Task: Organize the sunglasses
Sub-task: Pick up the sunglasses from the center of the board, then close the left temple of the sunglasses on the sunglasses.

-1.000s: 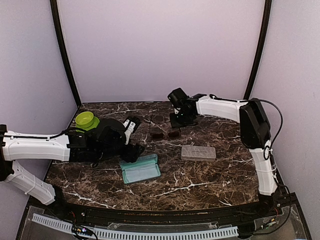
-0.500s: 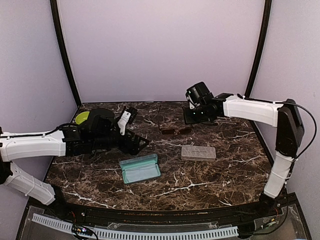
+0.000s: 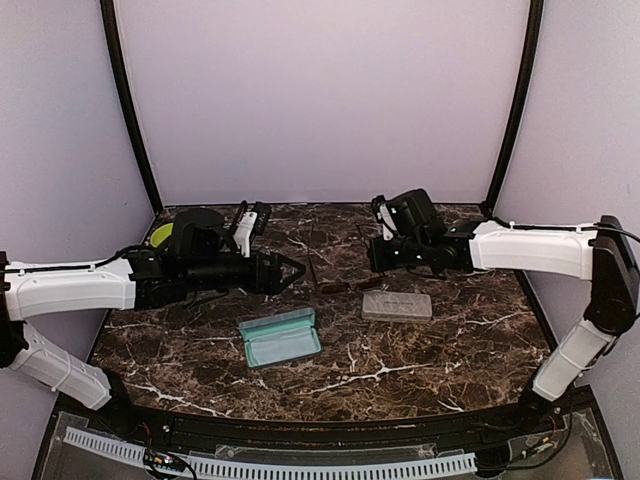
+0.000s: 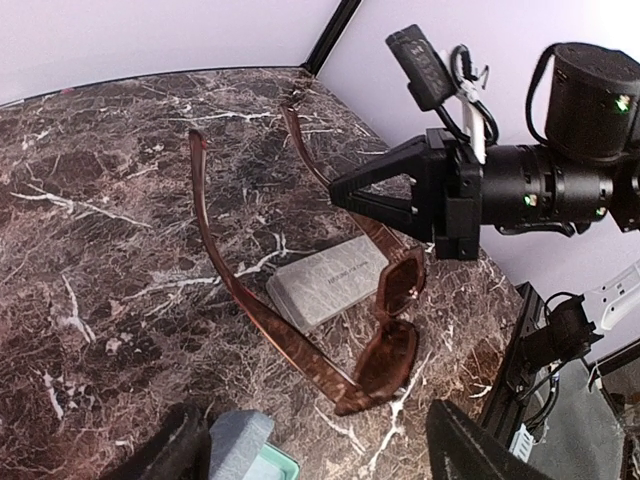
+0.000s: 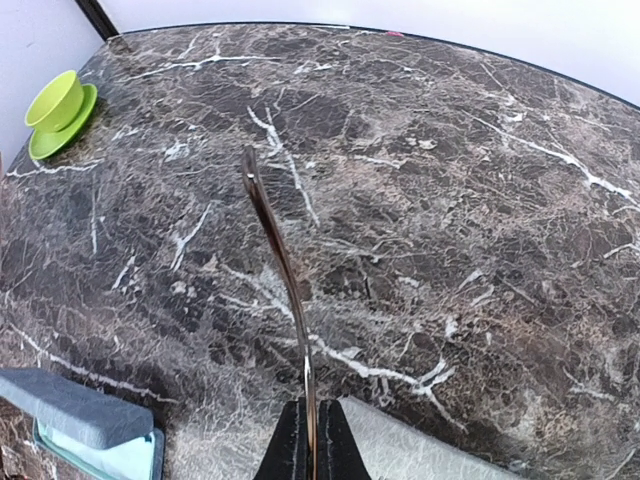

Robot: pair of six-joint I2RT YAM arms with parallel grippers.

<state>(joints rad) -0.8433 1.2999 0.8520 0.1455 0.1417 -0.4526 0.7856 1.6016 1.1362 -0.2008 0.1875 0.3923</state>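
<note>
Since the open case (image 3: 281, 338) holds no glasses yet, we judge the task barely begun. At left, our left gripper (image 3: 294, 271) hovers near that case, jaws spread wide and empty. Between the arms the brown-lensed sunglasses (image 4: 388, 352) hang above the table, temples unfolded, one temple pinched tight in the right gripper (image 5: 308, 442). The closed case (image 3: 397, 305) lies just below. Folding and stowing remain; we see no second pair.

A dark marble table (image 3: 430, 350) with white veins carries an open case (image 3: 281, 337), blue-grey with a pale teal inside, near the front, a shut case (image 3: 397, 305), beige-grey, to its right and farther back, and a lime-green cup (image 5: 55, 98) on a matching saucer (image 5: 62, 128) at the far left corner
</note>
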